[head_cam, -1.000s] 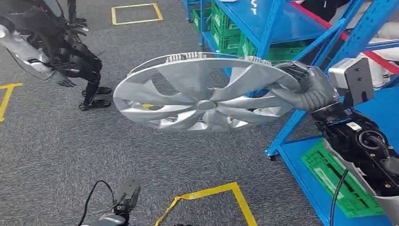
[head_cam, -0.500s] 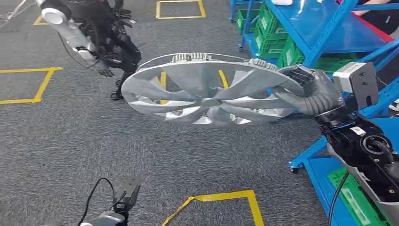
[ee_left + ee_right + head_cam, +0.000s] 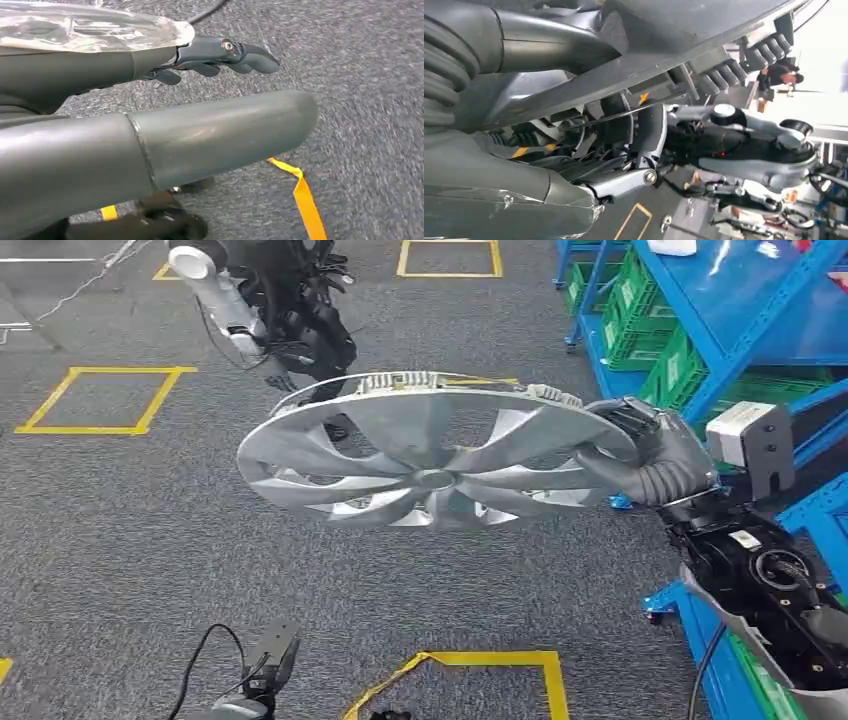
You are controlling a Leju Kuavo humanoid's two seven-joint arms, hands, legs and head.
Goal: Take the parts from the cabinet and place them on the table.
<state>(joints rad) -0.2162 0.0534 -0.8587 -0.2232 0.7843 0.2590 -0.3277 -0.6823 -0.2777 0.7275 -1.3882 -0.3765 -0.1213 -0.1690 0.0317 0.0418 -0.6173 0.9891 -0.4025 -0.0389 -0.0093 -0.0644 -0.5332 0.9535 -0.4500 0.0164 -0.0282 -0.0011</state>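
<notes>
Since the earlier frame the whole view has swung left, so the blue shelving (image 3: 700,330) sits farther right: the camera turned, not the things. Nearest, the left hand (image 3: 220,52) hangs over the carpet with fingers released and holding nothing. The right hand (image 3: 655,450) grasps the rim of the silver hubcap (image 3: 430,455), carried flat above the floor. Beyond it stands another robot (image 3: 280,310). The carrying step is under way; next the hubcap must reach a tabletop, none yet visible.
</notes>
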